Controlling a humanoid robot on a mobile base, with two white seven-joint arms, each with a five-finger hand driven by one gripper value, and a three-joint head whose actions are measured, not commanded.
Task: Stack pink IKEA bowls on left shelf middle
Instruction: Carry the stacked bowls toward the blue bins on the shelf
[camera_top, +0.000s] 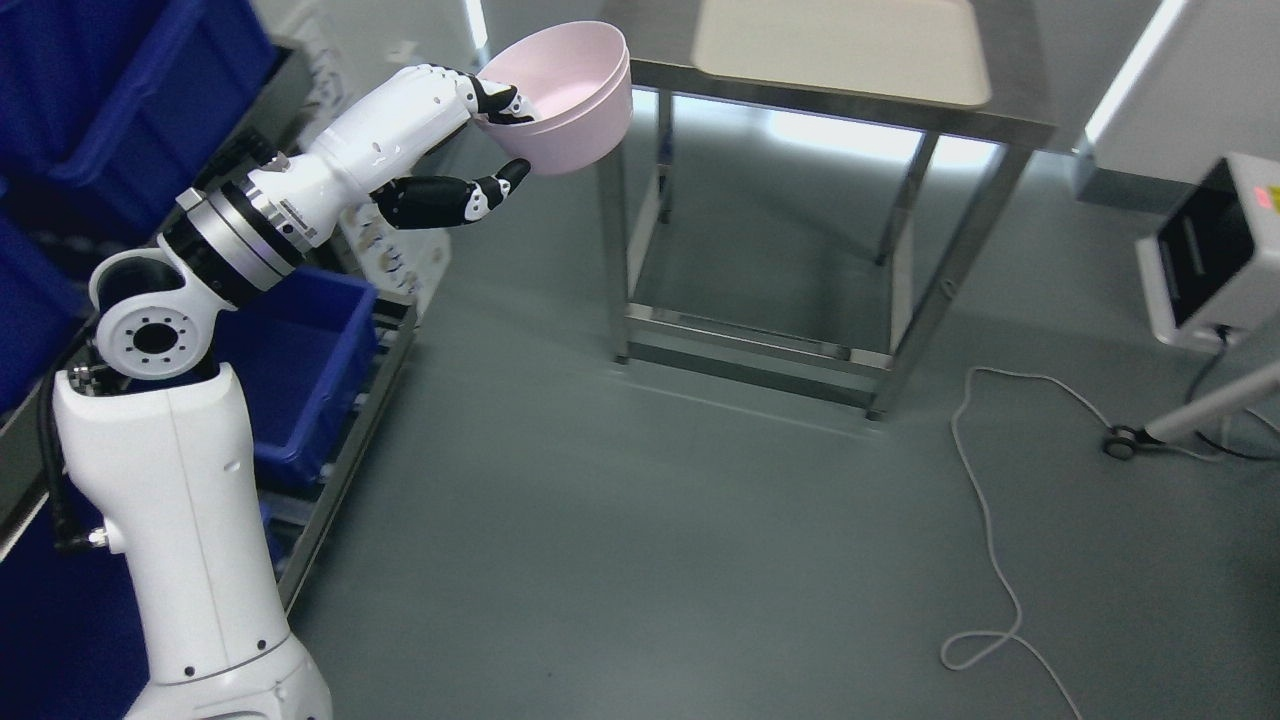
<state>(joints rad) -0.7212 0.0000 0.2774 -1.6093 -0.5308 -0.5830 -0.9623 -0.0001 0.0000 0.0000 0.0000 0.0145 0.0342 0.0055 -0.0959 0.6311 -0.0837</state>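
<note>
A pink bowl (575, 95) hangs in the air at the upper middle-left, tilted with its mouth toward the upper left. My left hand (495, 140) is shut on its near rim: black fingers (500, 102) curl over the edge into the bowl, and the thumb (490, 190) presses under its side. The white left arm rises from the lower left corner. The bowl sits between the shelf rack (340, 430) on the left and the steel table (840, 110). My right arm is out of the picture.
Blue bins (305, 370) fill the rack's levels on the left. The steel table carries a cream tray (840, 45) at the top. A white cable (990, 540) snakes over the grey floor, and a wheeled stand with a screen (1210, 250) stands at the right.
</note>
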